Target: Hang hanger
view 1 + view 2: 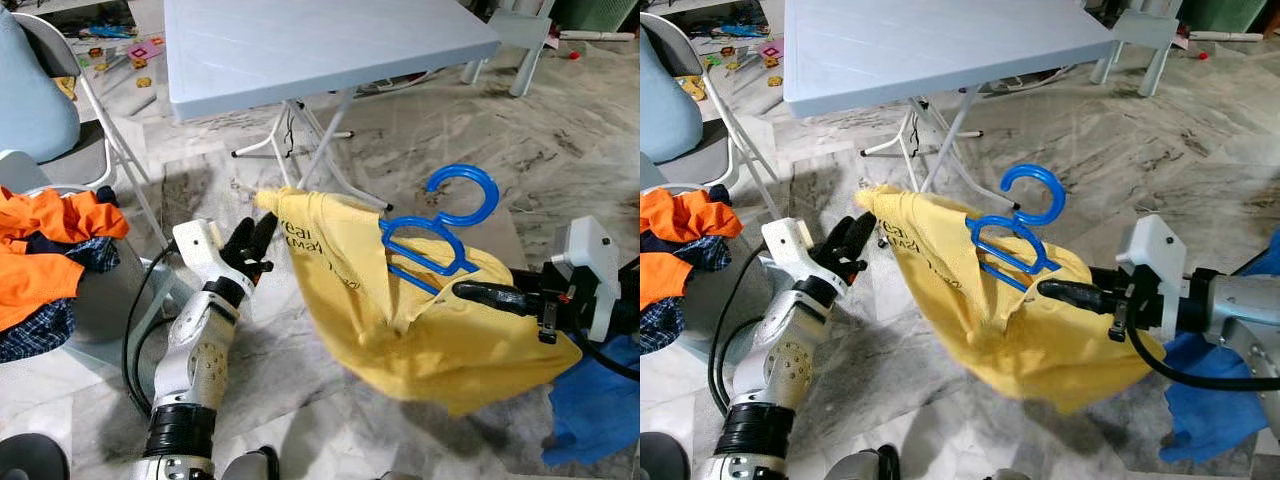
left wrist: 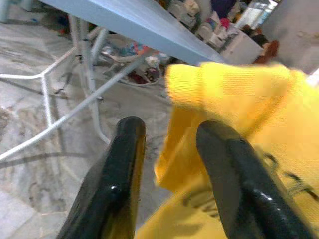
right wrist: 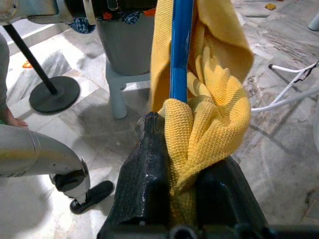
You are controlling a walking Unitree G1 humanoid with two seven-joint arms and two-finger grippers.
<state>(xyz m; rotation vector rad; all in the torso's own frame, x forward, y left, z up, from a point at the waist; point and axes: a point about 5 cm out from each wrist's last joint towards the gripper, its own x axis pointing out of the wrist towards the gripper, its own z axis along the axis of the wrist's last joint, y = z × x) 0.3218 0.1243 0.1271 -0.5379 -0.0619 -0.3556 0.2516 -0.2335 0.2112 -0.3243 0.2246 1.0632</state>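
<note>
My right hand [image 1: 470, 292] is clamped on a bunched fold of the yellow shirt [image 1: 400, 310], with the shaft of the blue hanger [image 1: 440, 235] running right beside the pinch — the right wrist view shows cloth squeezed between my fingers [image 3: 144, 179] and the blue bar rising just above them. The hanger sits half inside the shirt, its hook up and free, its long axis slanting away from my right hand toward my left. My left hand [image 1: 252, 245] has its fingers apart, just beside the shirt's far corner but not gripping it — in the left wrist view the yellow edge lies between and past the fingertips. No rail is visible; the grey tabletop [image 1: 300, 45] stands beyond. My right hand is the nearer to the hook, so I judge it carries the hang.
</note>
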